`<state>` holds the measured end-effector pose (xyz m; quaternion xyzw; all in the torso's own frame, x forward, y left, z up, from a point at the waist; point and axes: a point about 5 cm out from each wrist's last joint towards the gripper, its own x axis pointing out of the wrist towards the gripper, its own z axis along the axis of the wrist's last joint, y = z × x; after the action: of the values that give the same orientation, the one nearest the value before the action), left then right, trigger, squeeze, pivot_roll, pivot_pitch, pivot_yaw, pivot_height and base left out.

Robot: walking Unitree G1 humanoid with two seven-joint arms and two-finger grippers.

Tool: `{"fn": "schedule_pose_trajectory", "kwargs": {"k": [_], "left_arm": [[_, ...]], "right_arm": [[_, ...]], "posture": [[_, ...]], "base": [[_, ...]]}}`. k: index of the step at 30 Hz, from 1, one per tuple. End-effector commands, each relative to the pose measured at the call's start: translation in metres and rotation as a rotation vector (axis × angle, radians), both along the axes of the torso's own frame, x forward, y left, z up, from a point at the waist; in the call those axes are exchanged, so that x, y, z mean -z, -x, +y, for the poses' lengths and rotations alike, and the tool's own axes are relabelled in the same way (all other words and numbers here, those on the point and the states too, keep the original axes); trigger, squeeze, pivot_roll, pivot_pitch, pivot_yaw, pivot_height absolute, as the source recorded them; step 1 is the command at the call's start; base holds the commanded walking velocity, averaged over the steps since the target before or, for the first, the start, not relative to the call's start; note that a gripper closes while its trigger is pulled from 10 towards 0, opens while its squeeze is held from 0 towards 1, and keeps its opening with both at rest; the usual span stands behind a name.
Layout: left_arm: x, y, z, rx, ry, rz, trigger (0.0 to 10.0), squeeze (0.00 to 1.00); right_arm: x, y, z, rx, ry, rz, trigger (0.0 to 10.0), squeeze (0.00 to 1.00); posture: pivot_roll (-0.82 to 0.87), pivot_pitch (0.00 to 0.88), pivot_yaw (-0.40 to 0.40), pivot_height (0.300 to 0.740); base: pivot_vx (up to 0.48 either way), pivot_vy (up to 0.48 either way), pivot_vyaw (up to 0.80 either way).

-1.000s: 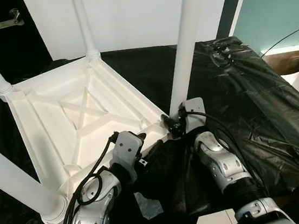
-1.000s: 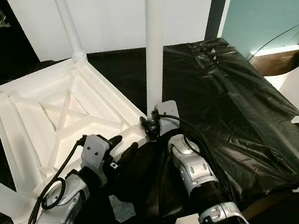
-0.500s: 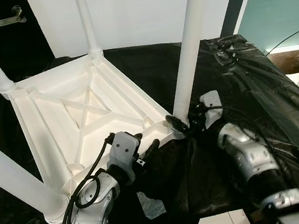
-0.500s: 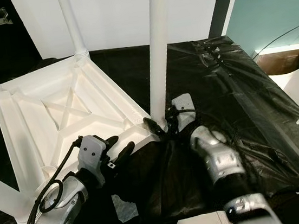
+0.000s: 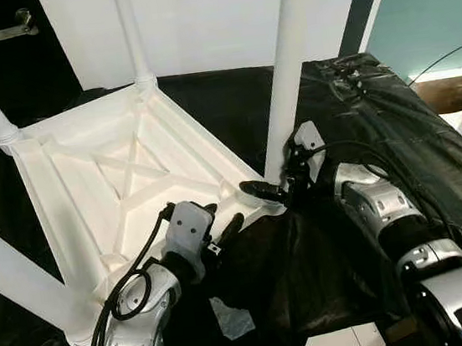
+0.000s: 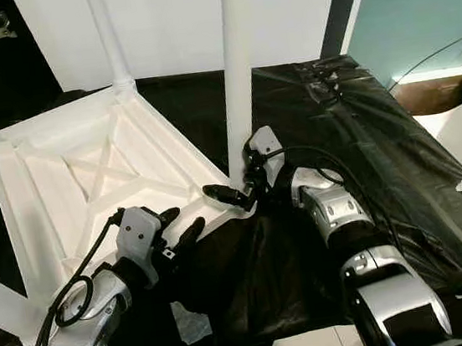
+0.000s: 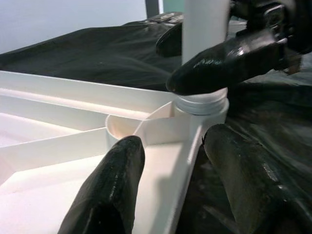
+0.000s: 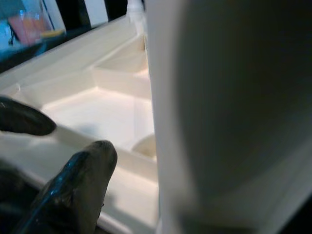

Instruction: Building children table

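Left arm extends forward from the lower left, forearm angled up and to the right. Left claw has its two black fingers spread apart. Right arm reaches forward, bent at the elbow, wrist turned inward to the left. Right claw has its fingers parted, one long finger pointing left.

Four upright white legs fence the upturned table. The near-right leg stands between the right hand's open fingers. The left hand straddles the frame's near rim. Black sheeting at 3 o'clock lies open.
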<state>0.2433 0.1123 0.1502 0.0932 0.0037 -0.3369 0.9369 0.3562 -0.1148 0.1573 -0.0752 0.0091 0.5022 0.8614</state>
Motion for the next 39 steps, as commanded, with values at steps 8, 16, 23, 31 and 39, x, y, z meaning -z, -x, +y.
{"fn": "schedule_pose_trajectory", "kwargs": {"k": [8, 16, 23, 31, 39], "left_arm": [[0.011, 0.003, 0.002, -0.031, -0.043, 0.035, 10.0, 0.00], [0.014, 0.001, 0.000, -0.008, -0.050, 0.045, 10.0, 0.00], [0.014, -0.001, -0.001, -0.005, -0.049, 0.042, 10.0, 0.00], [0.017, -0.002, -0.003, -0.011, -0.041, 0.048, 10.0, 0.00], [0.017, -0.002, -0.004, -0.024, -0.030, 0.041, 10.0, 0.00]], "right_arm": [[0.020, 0.006, -0.007, -0.022, 0.035, 0.057, 0.0, 0.00], [0.027, 0.004, -0.004, 0.097, -0.001, 0.053, 10.0, 0.00], [0.038, 0.005, 0.001, 0.328, -0.023, 0.063, 10.0, 0.00], [0.053, 0.012, 0.013, 0.561, -0.096, 0.135, 10.0, 0.00], [0.056, 0.022, 0.028, 0.748, -0.156, 0.157, 10.0, 0.00]], "posture": [[0.21, 0.000, -0.050, 0.740], [0.18, 0.000, -0.042, 0.740], [0.18, 0.000, -0.044, 0.740], [0.18, 0.000, -0.056, 0.740], [0.19, 0.000, -0.081, 0.740]], "base": [[0.000, 0.000, 0.00], [0.000, 0.000, 0.00], [0.000, 0.000, 0.00], [0.000, 0.000, 0.00], [0.000, 0.000, 0.00]]}}
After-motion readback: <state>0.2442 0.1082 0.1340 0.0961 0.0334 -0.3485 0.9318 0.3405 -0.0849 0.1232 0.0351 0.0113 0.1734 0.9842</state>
